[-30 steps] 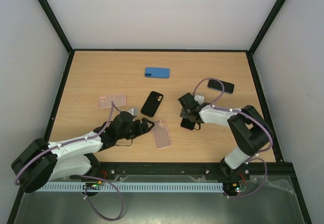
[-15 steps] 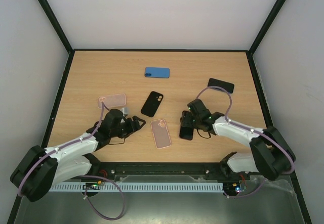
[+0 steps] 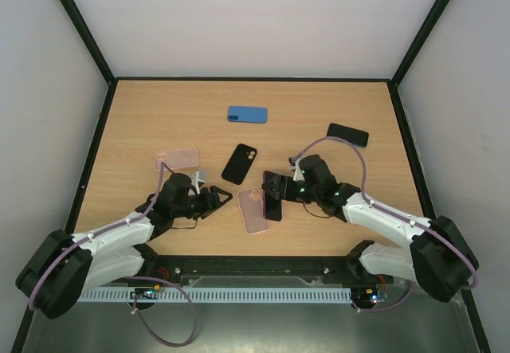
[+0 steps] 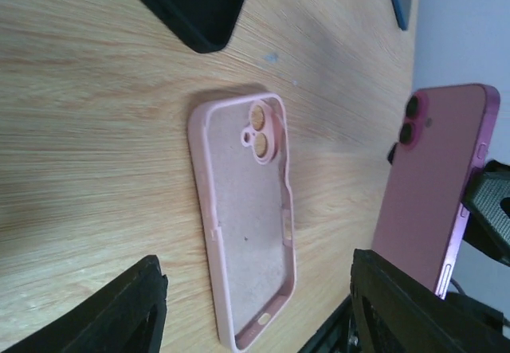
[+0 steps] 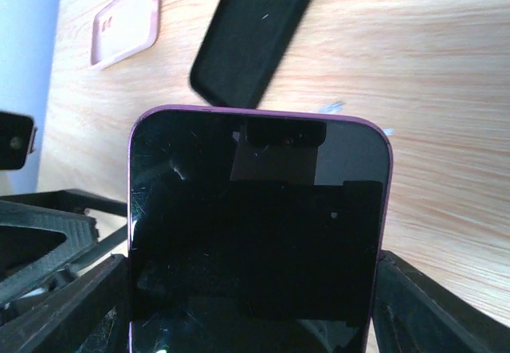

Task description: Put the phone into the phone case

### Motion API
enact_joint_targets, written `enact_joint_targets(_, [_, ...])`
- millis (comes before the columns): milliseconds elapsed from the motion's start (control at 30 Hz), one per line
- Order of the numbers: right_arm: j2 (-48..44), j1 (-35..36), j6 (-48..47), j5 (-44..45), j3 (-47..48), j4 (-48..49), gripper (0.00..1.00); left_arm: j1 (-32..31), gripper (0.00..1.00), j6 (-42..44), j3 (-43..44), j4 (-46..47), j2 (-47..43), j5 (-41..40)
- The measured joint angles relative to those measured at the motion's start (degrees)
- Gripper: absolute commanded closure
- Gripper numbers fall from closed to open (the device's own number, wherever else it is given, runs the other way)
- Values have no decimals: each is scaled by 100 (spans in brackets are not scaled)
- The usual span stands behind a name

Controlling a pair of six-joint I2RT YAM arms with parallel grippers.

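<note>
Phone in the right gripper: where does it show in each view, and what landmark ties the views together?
Top external: phone at centre, held by the right gripper, beside the pink case.
Left wrist: phone at the right edge, upright, pink back showing.
Right wrist: phone fills the lower centre, dark screen towards the camera.
Shared landmark: black case.

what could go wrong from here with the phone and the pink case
1. The pink case lies loose; the left gripper is open and off it, so pressing the phone in may shove it aside.
2. The right gripper holds the phone raised and tilted beside the pink case; a corner could catch the rim, or the phone could slip.
</note>
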Motion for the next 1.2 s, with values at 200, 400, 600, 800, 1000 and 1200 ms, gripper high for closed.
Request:
enact_joint_targets(200, [675,393,208,-356,24,538,39,-221,43,-203,-155,540,-4,369])
enact_joint_targets(400, [1132,745,372,-444,85,765,39,-785,43,-396,-232,1117,-37,487])
enact_joint_targets(600, [1290,973,570,-417,205,953,39,-1047,47,-579,-236,1574,72,468])
enact_joint_targets(800, [1357,979,833,-236,212,1038,39,-1261,55,-693,-234,1613,387,356])
enact_joint_targets(1000, [1357,979,1075,-50,212,1064,39,-1458,75,-811,-232,1626,579,216])
enact_joint_targets(1200, [1355,979,1217,72,212,1084,39,-1495,86,-883,-219,1786,649,122])
